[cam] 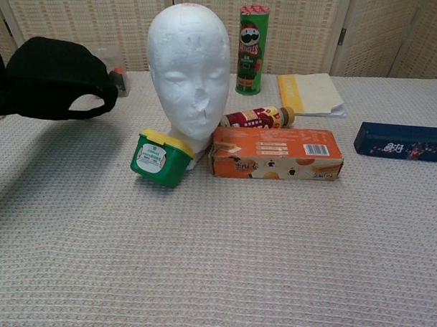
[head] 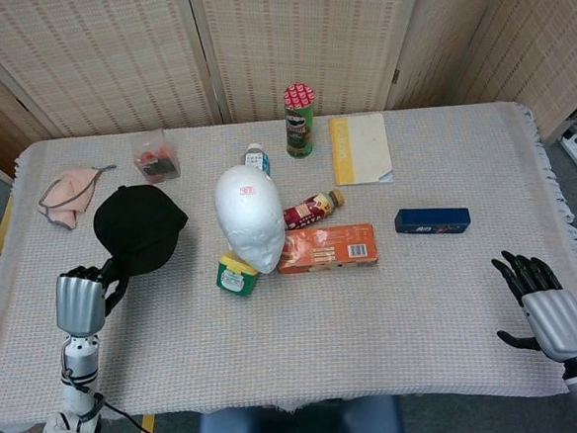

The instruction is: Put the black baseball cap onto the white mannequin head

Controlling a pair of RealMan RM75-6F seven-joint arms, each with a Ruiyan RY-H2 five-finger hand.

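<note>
Chest view cuts the black cap at its left edge — left hand out of frame there. Right hand appears only in the head view, wrist cropped at the bottom. Small clear box contents too small to tell — mostly hidden behind the cap in the chest view.

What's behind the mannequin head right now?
Behind the white mannequin head, head view shows a small bottle, its lower part covered by the head. Chest view hides it entirely.
</note>
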